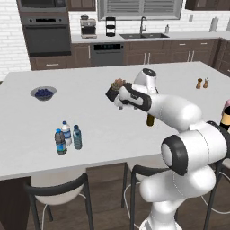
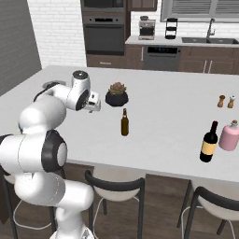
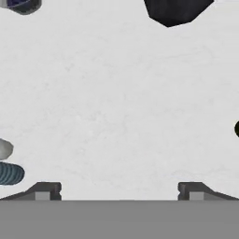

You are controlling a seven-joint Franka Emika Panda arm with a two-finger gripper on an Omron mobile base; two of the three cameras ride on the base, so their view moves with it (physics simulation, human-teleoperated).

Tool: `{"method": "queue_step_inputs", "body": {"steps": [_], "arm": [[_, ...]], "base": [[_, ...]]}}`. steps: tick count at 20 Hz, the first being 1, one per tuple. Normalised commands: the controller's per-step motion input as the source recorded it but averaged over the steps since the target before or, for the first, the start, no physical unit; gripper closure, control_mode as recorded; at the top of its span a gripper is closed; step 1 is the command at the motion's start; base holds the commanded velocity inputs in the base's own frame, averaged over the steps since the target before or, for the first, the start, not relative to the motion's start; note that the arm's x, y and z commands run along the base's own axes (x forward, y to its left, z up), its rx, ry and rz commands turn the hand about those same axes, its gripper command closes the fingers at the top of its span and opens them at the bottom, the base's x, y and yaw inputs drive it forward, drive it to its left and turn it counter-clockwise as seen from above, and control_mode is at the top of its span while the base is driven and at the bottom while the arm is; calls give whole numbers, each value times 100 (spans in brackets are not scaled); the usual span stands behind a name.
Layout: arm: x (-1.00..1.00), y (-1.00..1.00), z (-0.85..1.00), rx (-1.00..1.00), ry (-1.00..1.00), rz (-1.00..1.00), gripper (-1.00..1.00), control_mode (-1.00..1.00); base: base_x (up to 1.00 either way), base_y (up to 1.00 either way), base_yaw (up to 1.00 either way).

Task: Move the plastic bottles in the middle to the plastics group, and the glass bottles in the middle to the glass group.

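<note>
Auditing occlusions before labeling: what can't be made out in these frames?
- Brown bottle: left base view, arm covers all but its base.
- Pink vessel: same view, cut by the right edge.
- Potted plant: mostly behind the hand.
- Bottle labels: too small to read.

This is a home kitchen. A built-in oven sits in dark wood cabinets, and a sink with a faucet lies under a window. A dishwasher and a coffee machine line the back counter. Stools stand at a white island counter before white brick walls.
</note>
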Motion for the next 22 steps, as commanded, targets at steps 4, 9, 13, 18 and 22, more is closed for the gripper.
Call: {"method": "queue_step_inputs", "body": {"steps": [4, 9, 13, 18, 22], "arm": [[2, -63, 21, 0, 0, -37, -100, -100], [19, -48, 9, 0, -1, -30, -100, -100], [6, -68, 8, 0, 0, -24, -100, -100], [-6, -61, 3, 0, -6, -9, -100, -100], [0, -63, 1, 0, -1, 4, -100, -100]], "base": [[0, 0, 0], [0, 0, 0], [0, 0, 0], [0, 0, 0], [0, 0, 0]]}}
